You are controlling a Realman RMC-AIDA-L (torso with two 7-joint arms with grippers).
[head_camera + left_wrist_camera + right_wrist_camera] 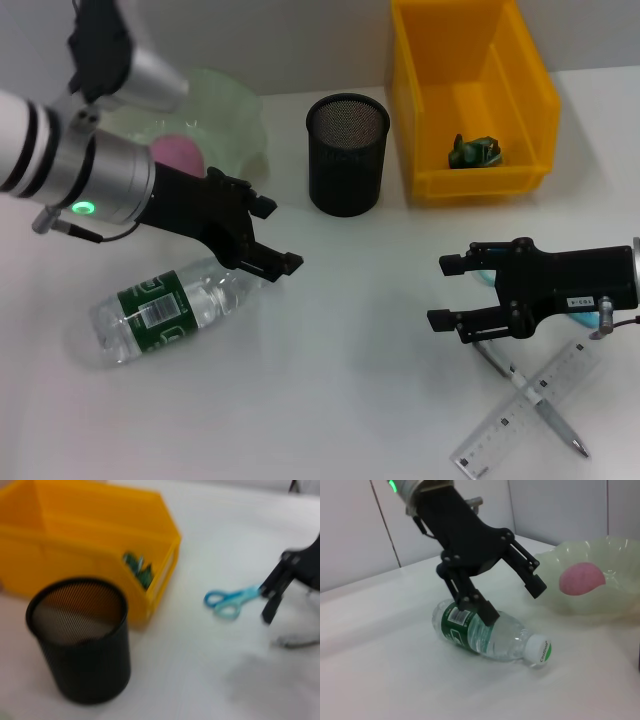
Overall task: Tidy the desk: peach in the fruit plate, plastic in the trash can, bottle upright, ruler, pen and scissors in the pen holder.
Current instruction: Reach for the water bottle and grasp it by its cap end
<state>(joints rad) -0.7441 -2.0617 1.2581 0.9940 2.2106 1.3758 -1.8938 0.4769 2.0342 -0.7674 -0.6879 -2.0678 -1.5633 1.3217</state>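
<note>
Lab bench: bare white tabletop (340, 400)

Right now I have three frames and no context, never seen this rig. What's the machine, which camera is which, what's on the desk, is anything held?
It is a two-armed robot. One picture looks down from its head; the other two come from cameras on its wrists.

The left pincer hangs open over a water bottle lying on its side. The right pincer is open too, above blue scissors, near a pen crossed over a ruler. Neither holds anything.

Further back: a pink peach already in the pale green fruit plate, an empty black mesh pen holder, and a yellow bin with something green inside.
</note>
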